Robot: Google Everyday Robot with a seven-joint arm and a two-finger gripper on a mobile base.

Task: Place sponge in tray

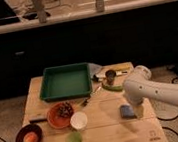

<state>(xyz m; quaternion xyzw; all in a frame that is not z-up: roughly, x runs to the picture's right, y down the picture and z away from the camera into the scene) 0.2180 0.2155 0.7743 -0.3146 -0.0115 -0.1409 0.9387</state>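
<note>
The blue-grey sponge point(127, 111) lies flat on the wooden table point(107, 133), right of centre near the front. The green tray point(66, 82) sits at the back left of the table and looks empty. My white arm comes in from the right. Its gripper point(137, 109) hangs at the end of the arm, still several centimetres above the table and not touching the sponge. The arm's white housing hides most of the gripper.
A white cup point(78, 120), an orange plate point(61, 114) with dark bits, a dark bowl point(29, 138) holding an orange ball, and a pale green blob point(73, 139) sit at the front left. A dark can point(110, 76), a green item point(113, 88) and a utensil point(87, 100) lie behind the sponge.
</note>
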